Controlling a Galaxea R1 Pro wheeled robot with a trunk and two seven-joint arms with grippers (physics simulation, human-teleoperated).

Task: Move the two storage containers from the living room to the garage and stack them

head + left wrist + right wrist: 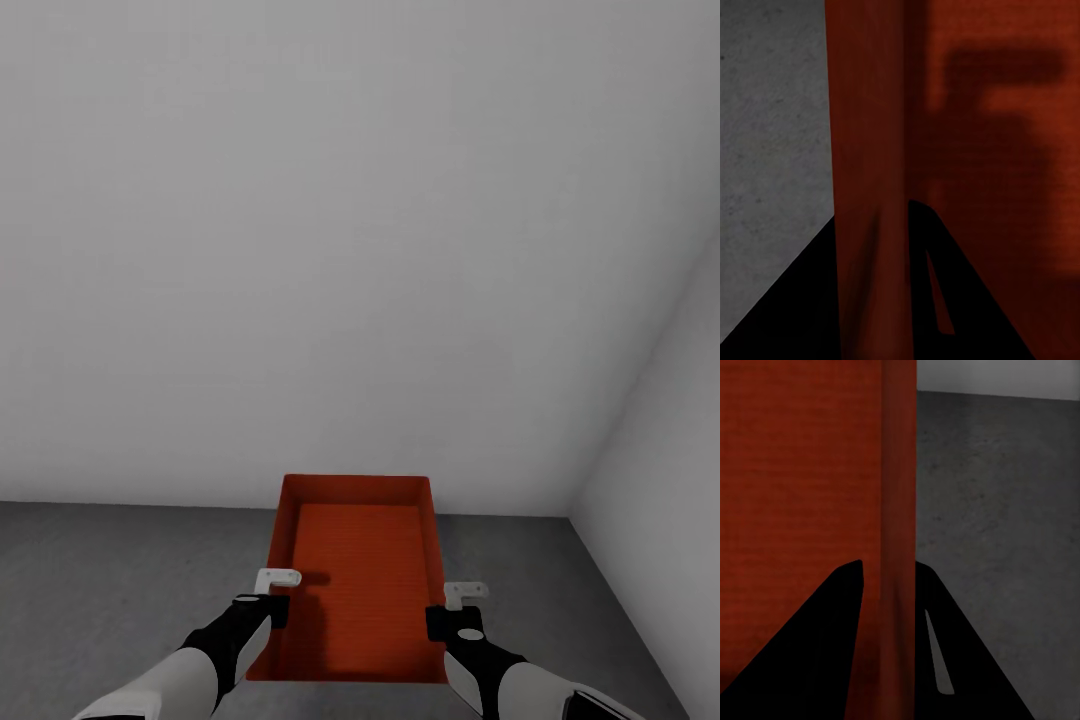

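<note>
One orange-red storage container [360,570] lies open side up in front of me in the garage, over the dark grey concrete floor [120,580]. It is empty. My left gripper [264,610] is shut on its left wall, and my right gripper [446,622] is shut on its right wall. In the left wrist view the two black fingers [960,300] straddle the red wall [870,150], one inside and one outside. The right wrist view has the same grip, the right gripper [889,566] pinching the wall [898,472]. I cannot tell whether the container's bottom touches the floor.
A plain white wall [300,250] rises close behind the container. A second white wall [670,450] meets it in a corner at the right. Bare concrete spreads to the left and right of the container.
</note>
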